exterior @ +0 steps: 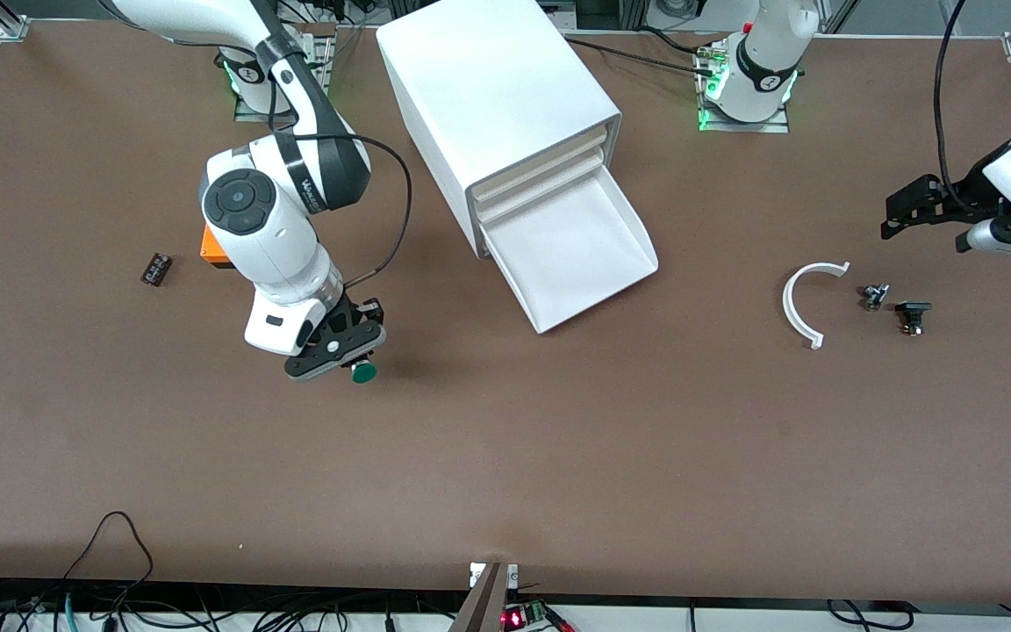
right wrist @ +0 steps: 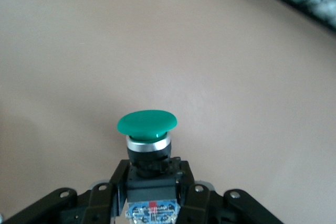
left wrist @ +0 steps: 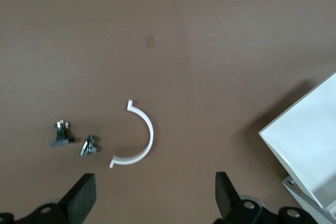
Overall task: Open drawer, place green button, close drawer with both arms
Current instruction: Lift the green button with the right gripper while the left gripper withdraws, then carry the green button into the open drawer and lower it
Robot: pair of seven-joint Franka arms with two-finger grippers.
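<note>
Clearly the button is a small, stiff, light part: the right gripper is clamped on its black blocky body, green cap pointing out past the fingertips, over bare table toward the right arm's end. That body is the sensible place to hold it; I judge the rounded cap would slip. The drawer, lowest of 3 in the cabinet, stands pulled out and looks empty. The left gripper waits with jaws wide, over the table near a white curved piece. Only the right wrist view shows the silver collar and the grip; only the front view shows the way to the drawer.
</note>
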